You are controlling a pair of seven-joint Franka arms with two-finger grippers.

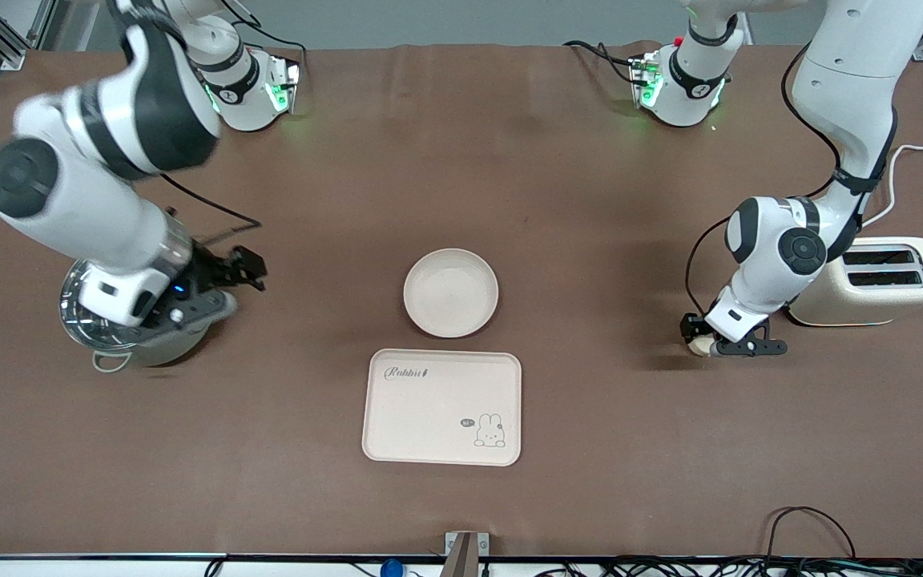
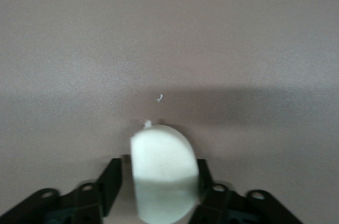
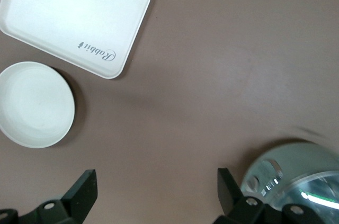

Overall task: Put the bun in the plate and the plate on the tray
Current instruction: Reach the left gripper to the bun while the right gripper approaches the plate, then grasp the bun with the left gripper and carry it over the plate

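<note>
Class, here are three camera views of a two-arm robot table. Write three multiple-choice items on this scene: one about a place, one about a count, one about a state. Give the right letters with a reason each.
1. Where is the plate compared with the tray?
A. On the tray
B. On the table, farther from the front camera than the tray
C. Inside the toaster

2. How many slots show in the top of the toaster?
A. One
B. Two
C. Four

3. What is the left gripper doing?
A. It has its fingers around the bun, low at the table
B. It is over the plate, empty
C. It is holding the tray

Answers:
1 B: cloth shows between plate and tray.
2 B: two dark slots lie side by side.
3 A: the left wrist view shows the bun between the fingers.
</note>
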